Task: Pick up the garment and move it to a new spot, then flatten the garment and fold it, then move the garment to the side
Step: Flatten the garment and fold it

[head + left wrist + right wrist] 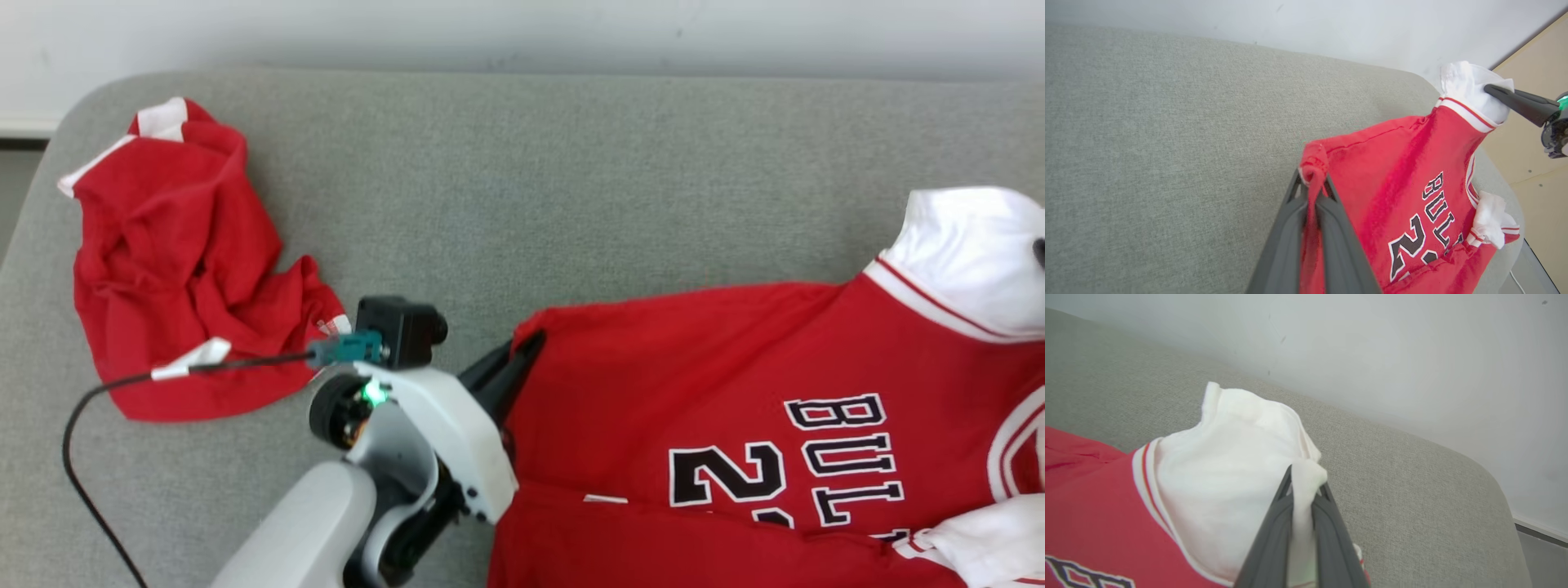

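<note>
The garment (735, 392) is a red jersey with white sleeves and black lettering, stretched over the right half of the grey cushion. My left gripper (526, 343) is shut on its red hem corner, and the left wrist view shows the bunched cloth (1314, 163) pinched between the fingers (1286, 241). My right gripper (1306, 479) is shut on a fold of the white sleeve (1229, 465). The left wrist view has the right gripper (1488, 87) at the garment's far end, holding that sleeve up.
A second red garment (180, 261) lies crumpled at the far left of the grey cushion (571, 163). A black cable (82, 425) trails from my left wrist. A pale wall runs behind, and a wooden panel (1535, 143) lies past the cushion's right end.
</note>
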{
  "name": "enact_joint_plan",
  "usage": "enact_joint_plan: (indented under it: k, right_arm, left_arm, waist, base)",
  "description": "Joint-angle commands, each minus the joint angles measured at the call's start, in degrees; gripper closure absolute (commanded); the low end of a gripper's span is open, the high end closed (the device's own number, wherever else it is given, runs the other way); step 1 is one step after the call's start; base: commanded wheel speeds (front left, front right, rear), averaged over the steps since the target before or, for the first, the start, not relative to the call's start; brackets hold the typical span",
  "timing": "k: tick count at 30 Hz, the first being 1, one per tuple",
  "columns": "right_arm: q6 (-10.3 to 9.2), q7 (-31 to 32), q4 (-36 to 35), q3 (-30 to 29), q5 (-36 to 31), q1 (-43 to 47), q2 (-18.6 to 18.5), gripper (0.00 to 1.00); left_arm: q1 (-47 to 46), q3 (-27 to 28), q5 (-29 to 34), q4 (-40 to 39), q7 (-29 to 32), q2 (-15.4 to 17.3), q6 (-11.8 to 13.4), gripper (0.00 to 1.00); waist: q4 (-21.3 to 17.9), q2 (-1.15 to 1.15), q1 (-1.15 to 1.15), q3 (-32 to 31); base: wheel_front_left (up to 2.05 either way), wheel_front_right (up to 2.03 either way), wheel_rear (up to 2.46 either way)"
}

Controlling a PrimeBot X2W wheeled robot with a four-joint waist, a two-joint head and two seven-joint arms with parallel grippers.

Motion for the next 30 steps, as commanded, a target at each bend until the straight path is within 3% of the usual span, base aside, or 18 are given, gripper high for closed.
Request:
enact_joint_plan:
  k: [1, 10, 17, 30]
  right_arm:
    - [0.01, -0.44, -0.5, -0.48, 0.29, 1.41, -0.56, 1.0]
    - [0.01, -1.02, -4.32, -3.06, 0.92, 9.95, -0.09, 1.0]
    - [0.01, -2.14, -5.92, -3.81, 0.69, 14.03, 1.74, 1.0]
    - [0.01, -4.21, -3.88, -3.34, -3.11, 6.59, 3.97, 1.0]
  left_arm:
    - [1.36, 0.0, -0.54, -0.64, -0.05, 0.66, 0.15, 1.0]
    - [7.98, -0.3, -1.77, -5.54, 0.24, 2.32, 1.7, 1.0]
    - [10.08, -0.43, -2.38, -4.77, -0.74, 2.29, 2.02, 1.0]
    - [2.49, 2.1, -0.55, -1.11, -3.83, 1.37, 1.88, 1.0]
  waist:
    - [-0.62, 0.0, 0.0, -0.98]
    - [-1.94, 0.0, 0.0, -3.85]
    - [-2.23, 0.0, 0.0, -3.82]
    - [-2.36, 0.0, 0.0, 1.67]
  base:
    - [0.0, 0.0, 0.0]
    - [0.0, 0.0, 0.0]
    - [0.0, 0.0, 0.0]
    - [0.0, 0.0, 0.0]
